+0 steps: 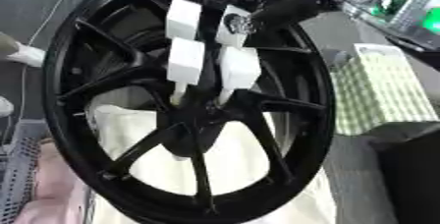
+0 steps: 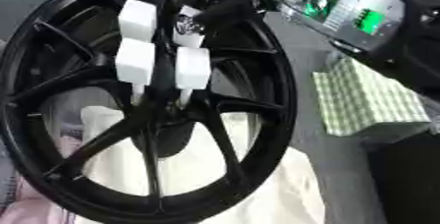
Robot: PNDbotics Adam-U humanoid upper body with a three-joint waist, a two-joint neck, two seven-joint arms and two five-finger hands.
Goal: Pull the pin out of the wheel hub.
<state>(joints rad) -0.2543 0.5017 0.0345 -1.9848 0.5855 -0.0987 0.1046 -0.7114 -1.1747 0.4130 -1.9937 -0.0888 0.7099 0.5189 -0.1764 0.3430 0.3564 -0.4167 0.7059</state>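
A large black spoked wheel (image 1: pixel 103 85) lies flat and fills most of both views. Its hub (image 1: pixel 191 120) is at the centre, where the spokes meet. My right hand (image 1: pixel 225 36) comes down from the upper right on a black and silver arm (image 2: pixel 343 7). Its dark fingers (image 1: pixel 185 58) are at the back right one of four white blocks that stand on pegs on the hub. I cannot make out the pin; the hub centre is dark and partly covered by the blocks. My left hand shows in neither view.
A green-and-white checked block (image 1: pixel 378 90) lies to the right of the wheel. White cloth (image 1: pixel 172 169) lies under the wheel. Pink cloth (image 1: pixel 51 198) and a grey mesh crate (image 1: pixel 17 164) are at the lower left.
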